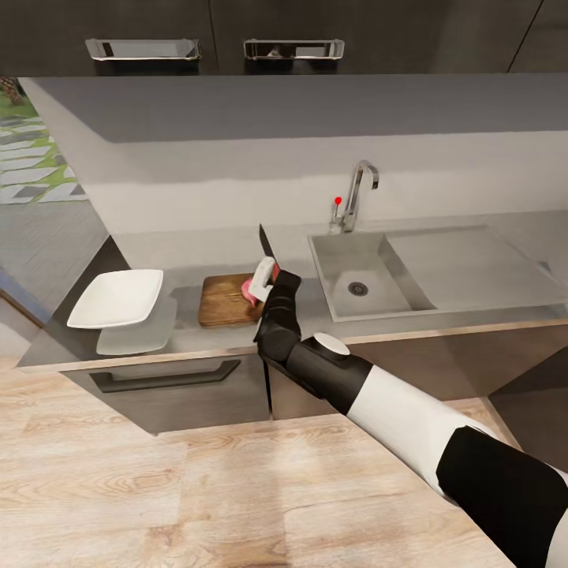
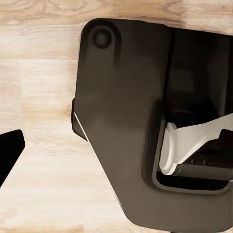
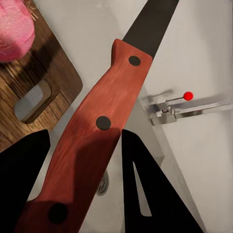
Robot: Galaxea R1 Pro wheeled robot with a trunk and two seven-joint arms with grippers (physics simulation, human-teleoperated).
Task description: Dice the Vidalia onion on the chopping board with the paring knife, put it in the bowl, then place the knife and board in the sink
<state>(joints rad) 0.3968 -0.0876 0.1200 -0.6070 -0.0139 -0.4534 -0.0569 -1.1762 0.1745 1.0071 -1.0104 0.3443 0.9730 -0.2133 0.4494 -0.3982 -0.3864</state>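
— Onion (image 1: 254,289) sits on the chopping board (image 1: 227,300), left of the sink (image 1: 371,276). The right gripper (image 1: 267,281) clamps the paring knife (image 3: 92,131), blade pointing up and away.

— Risk?

— A slanted cut could roll the onion off the board's right end. The handle might twist between the fingers.

— Left gripper (image 2: 9,153)?

— Hanging over the floor; open or closed, I can't tell.

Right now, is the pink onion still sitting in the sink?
No, the onion lies on the chopping board, left of the sink, beside the right gripper holding the paring knife.
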